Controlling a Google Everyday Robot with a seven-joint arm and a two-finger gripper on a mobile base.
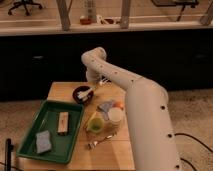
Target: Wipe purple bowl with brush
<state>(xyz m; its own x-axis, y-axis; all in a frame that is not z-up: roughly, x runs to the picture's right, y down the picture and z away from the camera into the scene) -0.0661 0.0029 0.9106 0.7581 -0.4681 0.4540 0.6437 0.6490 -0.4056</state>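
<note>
The purple bowl [80, 94], small and almost black, sits at the back left of the wooden table [115, 150]. The whitish brush [85, 92] lies across the bowl's inside, slanting up toward the right. My gripper [93, 84] is at the end of the white arm, right above the bowl's far right rim, at the upper end of the brush. The arm hides where the gripper meets the brush.
A green tray [30, 134] at the front left holds a tan wooden block [63, 122] and a grey sponge [43, 141]. A yellow-green cup [96, 124], a white round cup [115, 115], a bluish cloth [105, 105] and a silver fork [101, 139] lie right of the tray.
</note>
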